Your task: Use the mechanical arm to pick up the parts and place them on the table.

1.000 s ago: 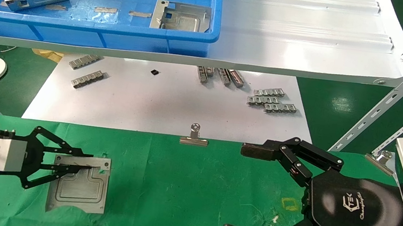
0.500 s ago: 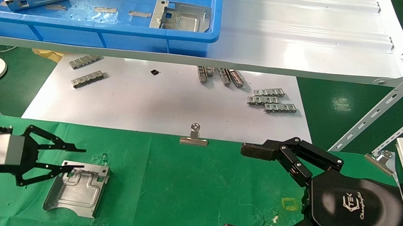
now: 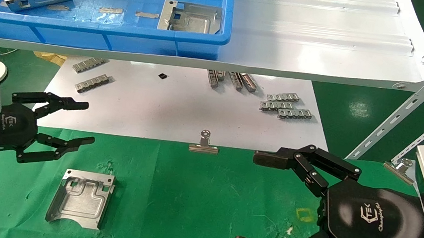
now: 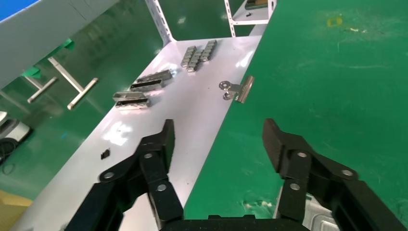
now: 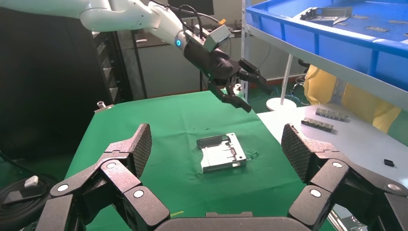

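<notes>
The right gripper hangs high over the green bench, fingers spread and empty. Further left, a metal plate lies flat on the cloth. The left gripper hovers above and behind it, apart from it, fingers released. A binder clip sits at the cloth's far edge. Beyond, grey toothed strips lie on a white sheet; two more plates rest in the blue bin. Only the right wrist view shows the left arm's white sleeve.

Lighting bright, even, from overhead. Strong glare on the white shelf and soft highlights on the glossy palm of the right hand. Shadows short and faint on the bench. Head view sharp; nearest fingers slightly soft in both wrist views.
</notes>
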Action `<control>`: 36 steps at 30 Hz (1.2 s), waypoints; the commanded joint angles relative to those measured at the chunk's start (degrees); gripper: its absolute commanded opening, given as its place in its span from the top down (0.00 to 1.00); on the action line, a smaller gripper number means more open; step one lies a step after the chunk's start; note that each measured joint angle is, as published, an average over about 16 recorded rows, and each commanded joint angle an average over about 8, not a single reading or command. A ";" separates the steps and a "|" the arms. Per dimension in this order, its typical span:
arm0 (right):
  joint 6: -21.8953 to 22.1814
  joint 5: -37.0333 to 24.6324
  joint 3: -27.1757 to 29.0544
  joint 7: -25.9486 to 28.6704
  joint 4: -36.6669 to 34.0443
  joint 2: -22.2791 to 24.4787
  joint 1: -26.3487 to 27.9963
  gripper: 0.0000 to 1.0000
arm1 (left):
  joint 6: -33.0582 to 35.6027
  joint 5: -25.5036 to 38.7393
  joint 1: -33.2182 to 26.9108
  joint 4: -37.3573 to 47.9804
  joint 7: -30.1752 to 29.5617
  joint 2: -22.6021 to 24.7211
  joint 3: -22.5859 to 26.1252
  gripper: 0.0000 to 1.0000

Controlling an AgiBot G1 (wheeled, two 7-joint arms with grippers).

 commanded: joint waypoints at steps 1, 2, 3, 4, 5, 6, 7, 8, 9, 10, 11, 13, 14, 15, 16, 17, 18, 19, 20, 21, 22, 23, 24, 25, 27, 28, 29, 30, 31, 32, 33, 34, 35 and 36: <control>0.01 0.00 0.00 0.00 0.00 0.00 0.00 0.00 | 0.00 -1.07 0.42 -0.41 -0.65 -0.17 -0.19 0.00; 0.01 0.01 0.00 0.00 0.00 0.00 0.00 0.00 | 0.00 -0.91 0.38 -0.37 -0.51 -0.15 -0.17 0.00; 0.00 0.00 0.00 0.00 0.00 0.00 0.00 0.00 | -0.01 -0.58 0.28 -0.27 -0.32 -0.09 -0.11 0.00; 0.00 0.00 0.00 0.00 0.00 0.00 0.00 0.00 | -0.02 -0.38 0.23 -0.23 -0.22 -0.07 -0.10 0.00; 0.00 0.00 0.00 0.00 0.00 0.00 0.00 0.00 | -0.03 -0.22 0.19 -0.24 -0.16 -0.05 -0.10 0.00; 0.00 0.01 0.00 0.00 0.00 0.00 0.00 0.00 | -0.04 -0.09 0.19 -0.30 -0.16 -0.04 -0.11 0.00; 0.00 0.01 0.00 0.00 0.00 0.00 0.00 0.00 | -0.06 0.01 0.21 -0.40 -0.20 -0.04 -0.15 0.00; 0.00 0.01 0.00 0.00 0.00 0.00 0.00 0.00 | -0.09 0.06 0.29 -0.62 -0.33 -0.05 -0.23 0.00; 0.00 0.01 0.00 0.00 -0.01 0.00 0.00 0.00 | -0.13 0.06 0.44 -1.01 -0.61 -0.09 -0.37 0.00; 0.00 0.01 0.00 0.00 -0.01 0.00 0.00 0.00 | -0.19 0.02 0.65 -1.51 -0.98 -0.14 -0.55 0.00; 0.00 0.01 0.00 0.00 -0.01 0.00 0.00 0.00 | -0.25 -0.22 0.97 -2.18 -1.51 -0.24 -0.82 0.00; 0.00 0.01 0.00 -0.01 -0.01 0.00 0.00 0.00 | -0.42 -0.51 1.68 -3.77 -2.74 -0.42 -1.41 0.00; 0.00 0.01 -0.01 -0.01 -0.02 0.00 0.00 0.00 | -0.51 -0.68 2.08 -4.68 -3.44 -0.52 -1.75 0.00; 0.00 0.01 -0.01 -0.01 -0.02 0.00 0.00 0.00 | -0.62 -0.88 2.54 -5.70 -4.23 -0.64 -2.13 0.00; 0.00 0.01 -0.01 -0.01 -0.02 0.00 0.00 0.00 | -0.73 -1.07 2.99 -6.72 -5.02 -0.76 -2.51 0.00; 0.00 0.01 -0.01 -0.01 -0.02 0.00 0.01 0.00 | -0.83 -1.25 3.43 -7.71 -5.78 -0.87 -2.87 0.00; 0.00 0.01 -0.01 -0.01 -0.02 0.00 0.01 0.00 | -0.94 -1.44 3.88 -8.73 -6.57 -0.99 -3.26 0.00; 0.00 0.01 -0.01 -0.01 -0.02 0.00 0.01 0.00 | -1.04 -1.63 4.34 -9.75 -7.36 -1.11 -3.64 0.00; 0.00 0.01 -0.01 -0.01 -0.02 0.00 0.01 0.00 | -1.15 -1.82 4.77 -10.73 -8.11 -1.22 -4.00 0.00; 0.00 0.01 -0.01 -0.01 -0.02 0.00 0.01 0.00 | -1.25 -2.01 5.23 -11.75 -8.90 -1.34 -4.38 0.00; 0.00 0.01 -0.01 -0.01 -0.02 0.00 0.01 0.00 | -1.36 -2.20 5.68 -12.77 -9.69 -1.45 -4.76 0.00; 0.00 0.01 -0.01 -0.01 -0.02 0.00 0.01 0.00 | -1.46 -2.38 6.12 -13.75 -10.45 -1.57 -5.13 0.00; 0.00 0.01 -0.02 -0.01 -0.02 0.00 0.01 0.00 | -1.57 -2.58 6.58 -14.77 -11.24 -1.68 -5.51 0.00; 0.00 0.01 -0.02 -0.01 -0.02 0.00 0.01 0.00 | -1.68 -2.77 7.03 -15.80 -12.03 -1.80 -5.89 0.00; 0.00 0.01 -0.02 -0.01 -0.02 0.00 0.01 0.00 | -1.89 -3.14 7.92 -17.80 -13.58 -2.03 -6.64 0.00; 0.00 0.02 -0.02 -0.01 -0.02 0.00 0.01 0.00 | -1.99 -3.33 8.38 -18.82 -14.37 -2.15 -7.02 0.00; 0.00 0.02 -0.02 -0.01 -0.02 0.00 0.01 0.00 | -2.09 -3.52 8.82 -19.81 -15.13 -2.26 -7.39 0.00; 0.00 0.02 -0.02 -0.01 -0.02 0.00 0.01 0.00 | -2.20 -3.71 9.27 -20.83 -15.92 -2.38 -7.77 0.00; 0.00 0.02 -0.02 -0.01 -0.02 0.00 0.01 0.00 | -2.31 -3.90 9.73 -21.85 -16.71 -2.50 -8.15 0.00; 0.00 0.02 -0.02 -0.02 -0.02 0.00 0.01 0.00 | -2.41 -4.08 10.16 -22.83 -17.46 -2.61 -8.51 0.00; 0.00 0.02 -0.02 -0.02 -0.02 0.00 0.01 0.00 | -2.52 -4.28 10.62 -23.85 -18.25 -2.72 -8.89 0.00; 0.00 0.02 -0.02 -0.02 -0.02 0.00 0.01 0.00 | -2.62 -4.47 11.07 -24.87 -19.04 -2.84 -9.28 0.00; 0.00 0.02 -0.03 -0.02 -0.02 0.00 0.01 0.00 | -2.73 -4.65 11.51 -25.85 -19.80 -2.95 -9.64 0.00; 0.00 0.02 -0.03 -0.02 -0.02 0.00 0.01 0.00 | -2.83 -4.84 11.96 -26.87 -20.59 -3.07 -10.02 0.00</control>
